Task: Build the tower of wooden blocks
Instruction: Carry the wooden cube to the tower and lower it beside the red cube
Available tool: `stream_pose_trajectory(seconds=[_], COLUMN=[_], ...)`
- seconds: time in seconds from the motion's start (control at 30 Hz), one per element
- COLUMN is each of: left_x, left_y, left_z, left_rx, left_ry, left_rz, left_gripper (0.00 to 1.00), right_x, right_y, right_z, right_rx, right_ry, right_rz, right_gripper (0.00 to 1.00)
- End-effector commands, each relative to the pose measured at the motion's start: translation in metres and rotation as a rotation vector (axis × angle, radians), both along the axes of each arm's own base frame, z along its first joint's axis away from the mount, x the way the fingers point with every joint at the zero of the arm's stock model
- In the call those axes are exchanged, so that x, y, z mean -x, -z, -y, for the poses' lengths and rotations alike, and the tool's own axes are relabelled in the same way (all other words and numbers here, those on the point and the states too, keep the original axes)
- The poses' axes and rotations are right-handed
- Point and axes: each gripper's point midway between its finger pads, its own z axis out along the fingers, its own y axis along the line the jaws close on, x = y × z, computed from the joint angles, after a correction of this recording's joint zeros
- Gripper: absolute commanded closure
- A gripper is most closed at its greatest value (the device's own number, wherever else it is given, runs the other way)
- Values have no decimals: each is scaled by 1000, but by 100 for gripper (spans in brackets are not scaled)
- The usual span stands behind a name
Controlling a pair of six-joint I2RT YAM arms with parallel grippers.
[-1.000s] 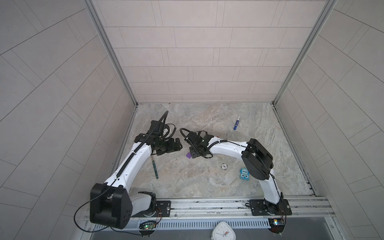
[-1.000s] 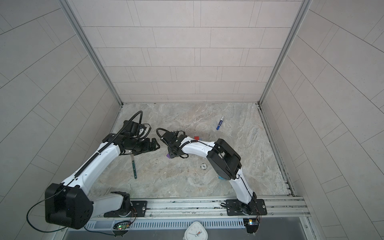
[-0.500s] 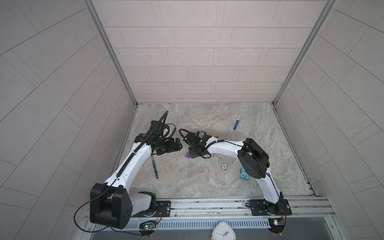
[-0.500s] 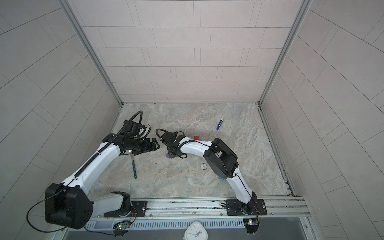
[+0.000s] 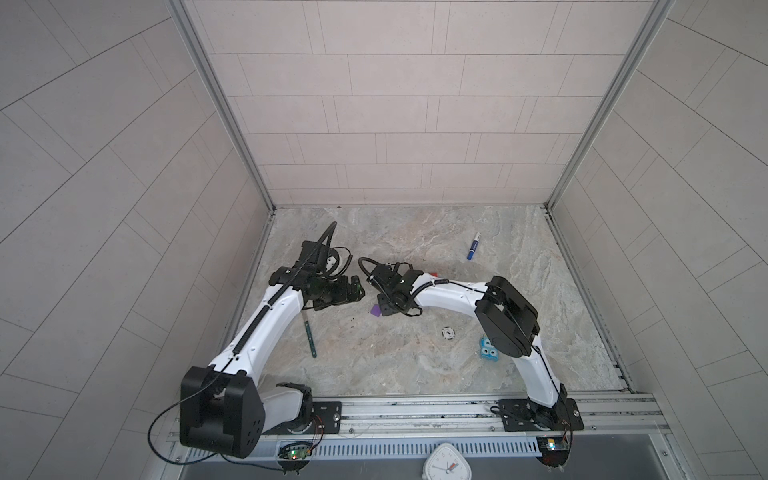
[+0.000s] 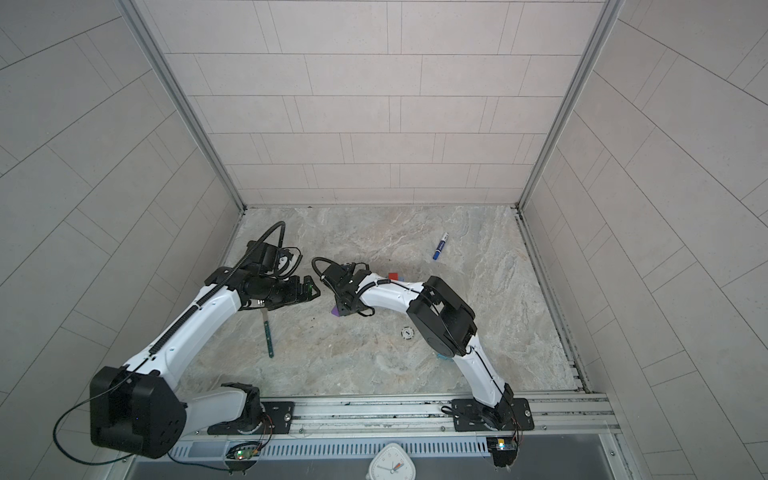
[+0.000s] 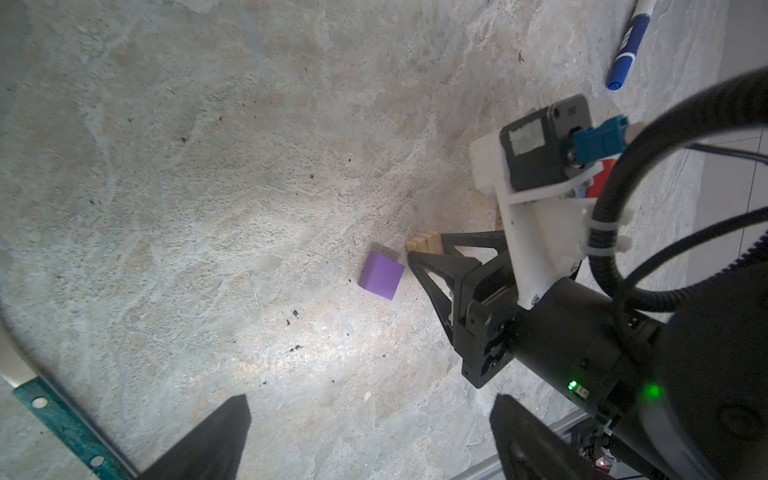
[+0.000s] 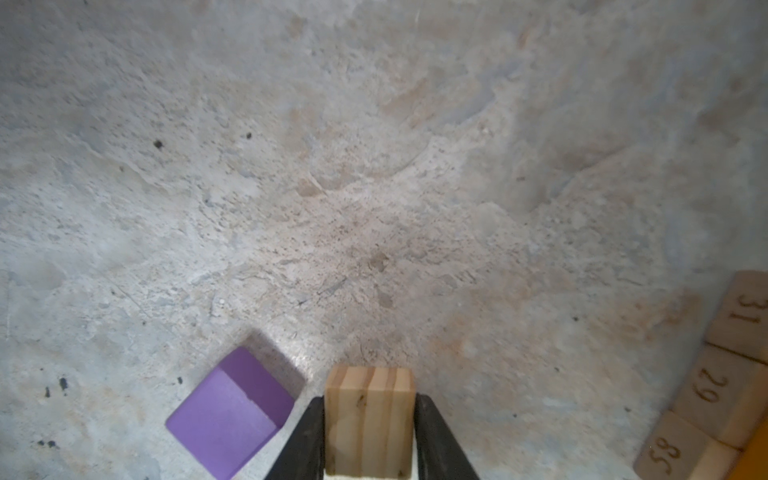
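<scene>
Presently, item in hand: striped cube (image 8: 369, 415).

Right jaws: closed narrow on the striped cube, one finger flat against each opposite side. The cube appears to rest on the counter (image 8: 374, 166); whether it is lifted cannot be told.

Left jaws: spread wide and empty, held above the counter near the right jaws and facing them.

Handling advice (judgement): raise the cube straight up before any sideways travel, since the purple cube (image 8: 232, 415) lies just beside one finger, apart from it but close enough to be knocked. Keep the grip square, set the cube down level on the stack, and release only once it is seated.

Tower: three tan bars (image 8: 706, 390), numbered and side by side, show at the edge of the right wrist view. In both top views the right arm hides most of the stack, with a red cube (image 6: 393, 276) peeking out behind it.

Loose on counter, not for the tower: marker pen (image 5: 473, 246), blue toy (image 5: 489, 353), green-handled utensil (image 5: 309, 336).

Containers: none seen, so no contents to list.
</scene>
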Motion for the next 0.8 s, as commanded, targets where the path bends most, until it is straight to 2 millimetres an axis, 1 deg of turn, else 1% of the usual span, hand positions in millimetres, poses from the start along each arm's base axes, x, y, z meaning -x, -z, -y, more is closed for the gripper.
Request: stream_pose_trajectory(seconds=[0.0,0.17,0.3,0.43,0.63,0.77], left_x=[3,3,3,3,3,4], left_y=[-1,-1,-1,0,-1,-1], left_z=[-1,-2,-1,-2,-2,-2], left_rx=[6,2,4,3,2,1], left_ry=[-3,-6,-4,-5,-5,-5], left_rz=[2,3,3,2,5,4], left_gripper=[3,3,3,3,3,3], right_x=[-2,-5,-6,-10,-14,-17], right_y=[-2,-10,-23,-44,-77,-100], right_z=[5,8,11,18,28,40], right_rx=[24,19,16,24,-8,-8], right_ry=[17,29,37,59,87,106], right_rz=[8,19,40,77,110,130], right_gripper=[65,67,67,69,70,70])
